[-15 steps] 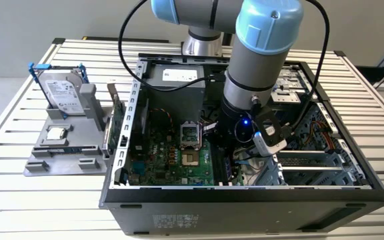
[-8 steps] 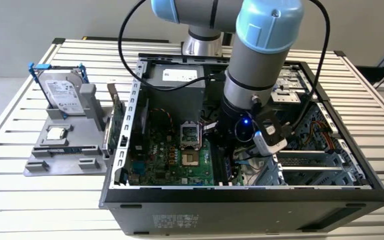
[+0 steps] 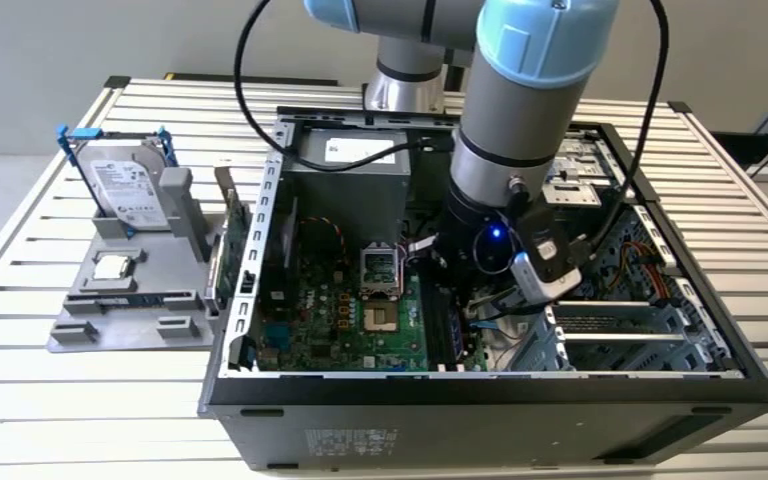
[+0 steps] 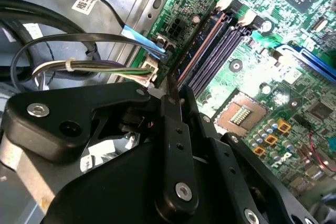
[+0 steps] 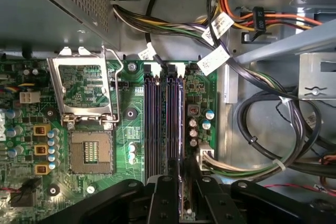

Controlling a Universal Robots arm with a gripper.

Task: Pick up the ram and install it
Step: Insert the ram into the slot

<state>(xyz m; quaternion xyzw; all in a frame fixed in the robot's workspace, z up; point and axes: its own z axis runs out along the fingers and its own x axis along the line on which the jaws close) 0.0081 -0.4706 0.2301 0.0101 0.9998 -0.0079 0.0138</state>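
The open computer case (image 3: 491, 385) lies on a slatted metal table (image 3: 37, 420), with its dark front wall nearest. Inside, the green motherboard (image 3: 357, 335) covers the case floor, its empty processor socket (image 5: 92, 153) standing to the exterior view's left of the long black memory slots (image 5: 152, 124).

The gripper (image 5: 181, 174) reaches down into the case over the middle of those slots. Its black fingers (image 5: 163, 198) are pressed together on the ram (image 4: 195, 55), a thin stick held on edge and lined up along one slot. Whether it is fully seated cannot be told.

Bundled cables (image 5: 252, 129) loop just beside the slots on the exterior view's right. Farther back sits the grey power supply (image 3: 351, 165), and the arm (image 3: 518, 110) rises above it.

Outside the case, well apart on the exterior view's left, a grey tray (image 3: 131, 320) holds a silver hard drive (image 3: 128, 190) standing in a blue frame.
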